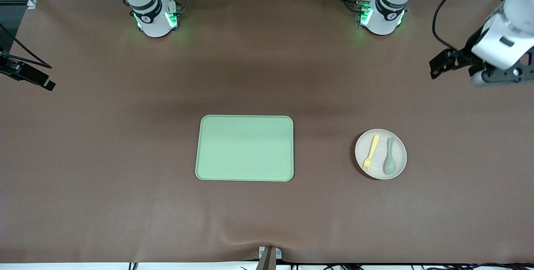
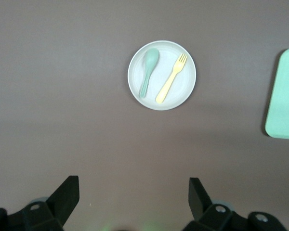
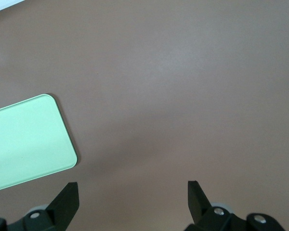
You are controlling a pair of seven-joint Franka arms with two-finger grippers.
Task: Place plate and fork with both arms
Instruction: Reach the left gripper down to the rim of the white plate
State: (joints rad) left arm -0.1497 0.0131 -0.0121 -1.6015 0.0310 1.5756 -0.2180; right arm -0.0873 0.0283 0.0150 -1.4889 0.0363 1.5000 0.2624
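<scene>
The round beige plate (image 1: 381,140) lies on the brown table toward the left arm's end. On it the pale-yellow fork (image 1: 371,153) rests beside a grey-green spoon (image 1: 390,162). My left gripper (image 1: 436,66) hangs open, high over the table at that end, off to one side of the plate. Its wrist view shows the plate (image 2: 162,51), fork (image 2: 171,78) and spoon (image 2: 148,71) well ahead of the open left gripper (image 2: 134,192). My right gripper (image 1: 46,81) waits open over the table's right-arm end, and in the right wrist view the right gripper (image 3: 133,195) has only bare table between its fingers.
A rectangular light-green tray (image 1: 245,148) lies in the middle of the table with nothing on it. Its edge shows in the left wrist view (image 2: 284,94) and a corner of the tray (image 3: 24,139) in the right wrist view. The arm bases (image 1: 155,19) stand along the table's back edge.
</scene>
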